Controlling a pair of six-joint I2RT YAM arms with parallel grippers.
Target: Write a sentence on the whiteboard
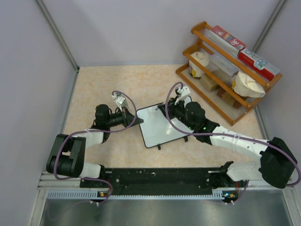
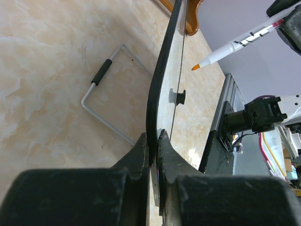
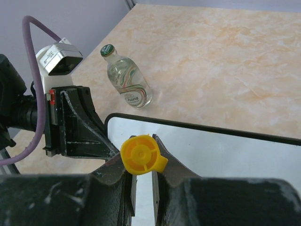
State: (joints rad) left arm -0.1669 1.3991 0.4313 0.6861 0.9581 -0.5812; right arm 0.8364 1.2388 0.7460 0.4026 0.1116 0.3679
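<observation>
The whiteboard [image 1: 162, 126] sits mid-worktop [image 1: 108, 80], and the left tool [image 2: 153, 136] is pressed together on the black frame at its left edge. Over the whiteboard's far end, the right tool [image 3: 141, 159] pinches an orange-tipped marker [image 2: 242, 41], its tip well clear of the white surface. A wooden rack [image 1: 210, 100] stands well beyond the whiteboard's far right corner.
</observation>
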